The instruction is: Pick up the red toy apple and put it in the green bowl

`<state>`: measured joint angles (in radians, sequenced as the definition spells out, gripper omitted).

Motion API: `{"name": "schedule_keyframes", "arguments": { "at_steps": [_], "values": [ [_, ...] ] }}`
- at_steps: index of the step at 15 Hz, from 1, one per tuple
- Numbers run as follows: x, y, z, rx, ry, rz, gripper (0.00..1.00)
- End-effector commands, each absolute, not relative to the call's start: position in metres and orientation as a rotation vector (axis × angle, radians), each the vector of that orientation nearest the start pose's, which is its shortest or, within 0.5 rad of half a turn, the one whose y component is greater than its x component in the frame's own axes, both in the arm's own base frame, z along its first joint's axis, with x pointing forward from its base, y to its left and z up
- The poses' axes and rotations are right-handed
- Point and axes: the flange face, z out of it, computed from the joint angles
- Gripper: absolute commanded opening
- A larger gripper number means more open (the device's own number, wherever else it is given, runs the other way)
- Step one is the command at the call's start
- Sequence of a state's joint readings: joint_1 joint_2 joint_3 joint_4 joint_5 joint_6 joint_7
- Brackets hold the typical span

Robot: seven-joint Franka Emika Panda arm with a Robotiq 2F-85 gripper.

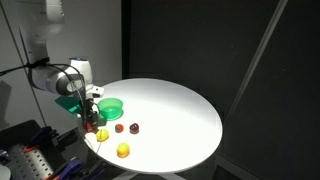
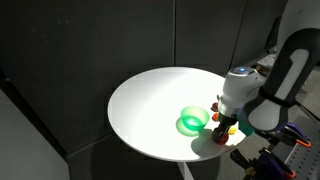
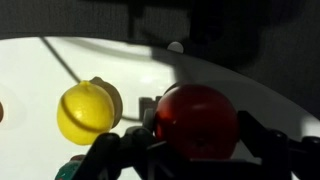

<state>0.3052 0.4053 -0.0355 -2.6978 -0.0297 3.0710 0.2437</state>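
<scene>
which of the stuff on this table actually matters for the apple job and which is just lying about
For the job:
red apple
green bowl
gripper, straddling the apple

Just lying about:
yellow fruit beside the apple
other yellow fruit
dark red piece
bright red piece

Glossy red toy apple (image 3: 197, 120); bright green bowl (image 1: 110, 106); yellow round fruit (image 3: 86, 112); white table (image 1: 175, 110); black backdrop (image 1: 260, 60).

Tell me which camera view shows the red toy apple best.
The wrist view: the red toy apple is large and close, filling much of the frame beside a yellow toy fruit. In both exterior views it is only a small red speck beneath the gripper, mostly hidden and too small for detail.
</scene>
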Motion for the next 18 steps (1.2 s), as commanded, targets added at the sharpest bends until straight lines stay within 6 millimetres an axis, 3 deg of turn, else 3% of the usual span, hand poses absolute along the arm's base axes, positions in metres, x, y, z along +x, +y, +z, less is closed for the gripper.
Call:
{"name": "schedule_keyframes", "arguments": {
  "at_steps": [1, 9, 10, 14, 18],
  "values": [
    [0.36, 0.101, 0.128, -3.161, -0.128, 0.059, 0.57],
    [0.349, 0.1, 0.187, -3.185, -0.178, 0.088, 0.57],
    [0.362, 0.105, 0.194, -3.189, -0.192, 0.082, 0.57],
    [0.363, 0.105, 0.222, -3.192, -0.199, 0.044, 0.57],
    [0.376, 0.105, 0.23, -3.194, -0.185, 0.034, 0.57]
  ]
}}
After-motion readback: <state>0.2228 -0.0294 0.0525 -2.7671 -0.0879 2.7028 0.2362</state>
